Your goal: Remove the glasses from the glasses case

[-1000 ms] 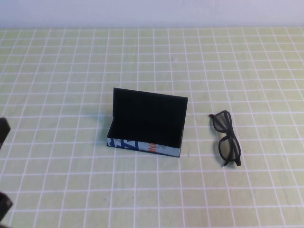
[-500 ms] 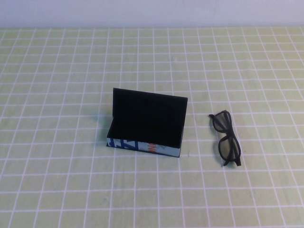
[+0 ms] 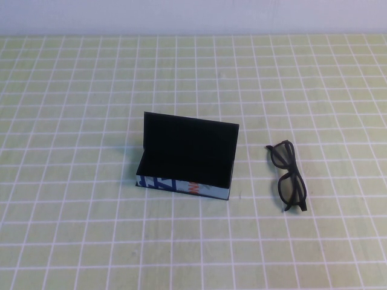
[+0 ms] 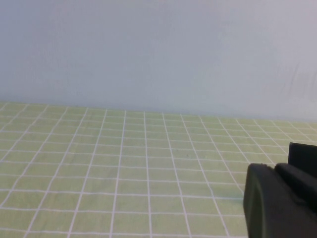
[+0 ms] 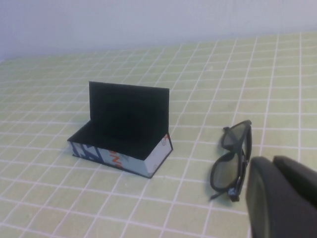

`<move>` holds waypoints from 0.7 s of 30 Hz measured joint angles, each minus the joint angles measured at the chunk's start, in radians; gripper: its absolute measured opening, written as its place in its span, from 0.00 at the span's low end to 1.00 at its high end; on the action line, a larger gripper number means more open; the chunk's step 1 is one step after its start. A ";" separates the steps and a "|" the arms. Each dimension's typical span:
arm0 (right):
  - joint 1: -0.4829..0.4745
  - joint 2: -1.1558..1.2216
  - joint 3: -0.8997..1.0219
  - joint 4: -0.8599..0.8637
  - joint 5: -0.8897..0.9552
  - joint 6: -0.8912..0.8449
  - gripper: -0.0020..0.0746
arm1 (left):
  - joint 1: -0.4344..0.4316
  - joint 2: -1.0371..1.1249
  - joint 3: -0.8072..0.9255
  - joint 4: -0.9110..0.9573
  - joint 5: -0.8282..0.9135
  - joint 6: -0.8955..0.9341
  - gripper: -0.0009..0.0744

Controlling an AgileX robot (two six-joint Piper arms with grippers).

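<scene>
High view: the glasses case (image 3: 186, 164) stands open mid-table on the green checked cloth (image 3: 72, 90), lid upright at the back, black interior showing nothing inside. The glasses (image 3: 288, 176) lie folded flat on the cloth to the case's right, near it but not touching, long axis running away from the robot toward the far edge. Neither arm shows in this view. Judged from how things lie, the removal looks done.

Left wrist view: bare cloth, pale wall and a bit of the black case at the right edge, with part of the left gripper (image 4: 280, 201) dark in the corner. Whether its fingers stand apart or together, cannot tell. No glasses visible here; this arm looks parked well away.

Right wrist view: the right gripper (image 5: 282, 198) sits pulled back, fingers together, holding nothing. The glasses (image 5: 231, 161) lie just ahead of it on the cloth, the case (image 5: 124, 137) farther off beyond them. The right arm is plainly the nearer one to the glasses. Nothing stands between gripper and frame; the case's upright lid is the only obstacle nearby, and it lies clear to the side.
</scene>
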 joint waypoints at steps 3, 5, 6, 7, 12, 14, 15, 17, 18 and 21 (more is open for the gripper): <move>0.000 0.000 0.000 0.000 0.027 0.000 0.00 | 0.000 0.000 0.000 0.000 0.000 0.000 0.01; 0.000 0.000 0.000 0.000 0.040 0.000 0.00 | 0.000 0.000 0.000 0.000 0.000 0.000 0.01; 0.000 0.000 0.000 0.000 0.044 0.000 0.00 | 0.000 0.000 0.000 0.000 0.000 0.000 0.01; 0.000 0.000 0.000 0.000 0.047 0.000 0.00 | 0.000 0.000 0.000 0.000 0.000 0.000 0.01; -0.004 -0.004 0.000 -0.068 0.019 0.000 0.00 | 0.000 0.000 0.000 0.000 0.000 0.000 0.01; -0.040 -0.008 0.004 -0.088 -0.022 0.000 0.00 | 0.000 0.000 0.000 0.000 0.000 0.000 0.01; -0.066 -0.009 0.009 -0.093 -0.048 0.000 0.00 | 0.000 0.000 0.000 0.000 0.000 0.000 0.01; -0.143 -0.012 0.027 -0.101 -0.092 0.000 0.00 | 0.000 0.000 0.000 0.000 0.000 0.000 0.01; -0.180 -0.016 0.037 -0.104 -0.108 0.000 0.00 | 0.000 0.000 0.000 0.000 0.000 0.000 0.01; -0.243 -0.046 0.090 -0.115 -0.161 0.000 0.00 | 0.000 0.000 0.000 0.000 0.000 0.000 0.01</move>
